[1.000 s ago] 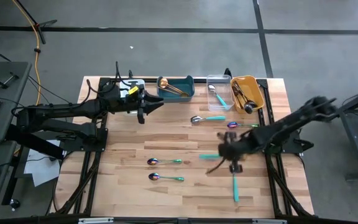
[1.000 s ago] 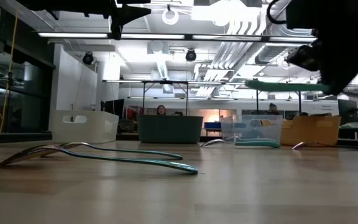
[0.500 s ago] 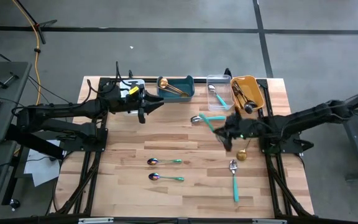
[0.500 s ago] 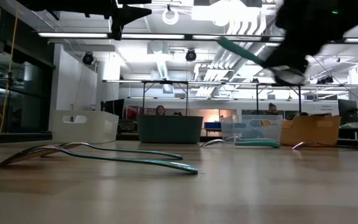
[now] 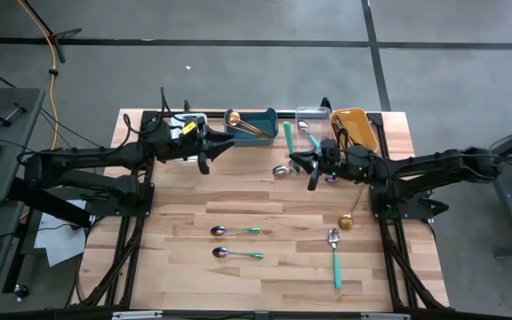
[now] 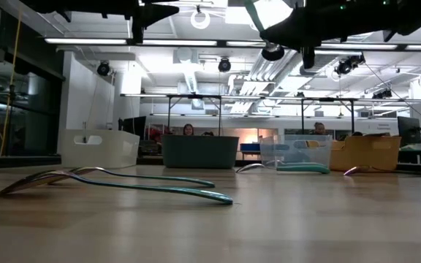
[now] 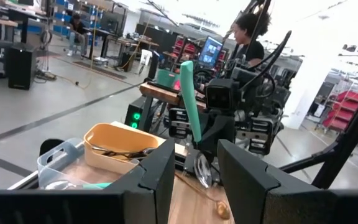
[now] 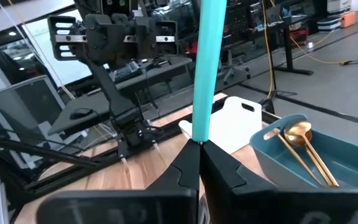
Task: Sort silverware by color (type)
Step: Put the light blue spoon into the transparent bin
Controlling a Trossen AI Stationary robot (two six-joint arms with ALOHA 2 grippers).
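A: How much open room is there near the counter's (image 5: 176,267) far edge?
B: Little: the bins sit there, and bare wood lies mid-counter.
A: And the held spoon (image 5: 287,140)?
B: Teal handle, raised above the counter by the clear bin (image 5: 312,120).
A: The arms?
B: Right pincer (image 5: 308,165) pinches it, reaching across; left pincer (image 5: 205,153) hovers spread at the far-left corner.

Four bins (image 5: 252,124) line the table's (image 5: 185,204) far edge; three spoons (image 5: 236,231) lie nearer the front.
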